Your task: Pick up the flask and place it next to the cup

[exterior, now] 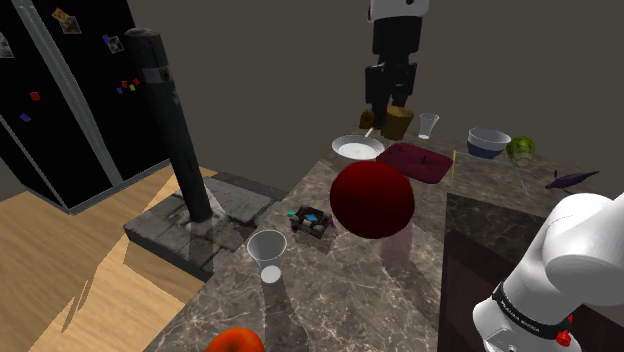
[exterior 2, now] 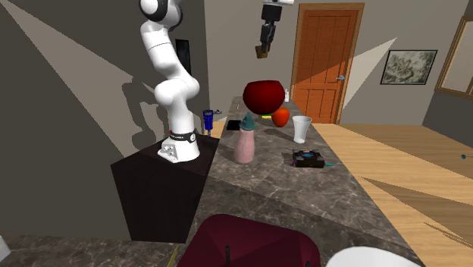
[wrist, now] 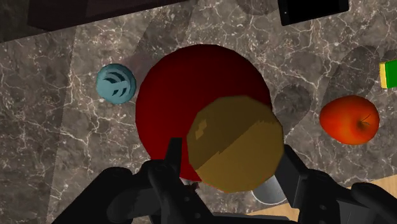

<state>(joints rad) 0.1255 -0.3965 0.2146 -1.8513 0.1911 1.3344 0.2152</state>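
A red-orange apple [exterior: 235,342] and a white cup [exterior: 267,250] stand nearest the shoulder camera on the dark marble counter [exterior: 340,290], with a dark red flask hanging in the air beyond them. High above the counter and well apart from the cup, the black gripper [exterior: 388,105] is clamped on the flask's brown stopper [exterior: 398,122], one finger pressed to each side. The wrist view looks past the stopper onto the flask's red body, with a teal-capped bottle [wrist: 116,83] beside it. Farther back lie a white plate [exterior: 357,148], a maroon tray [exterior: 415,160] and a blue bowl [exterior: 488,142].
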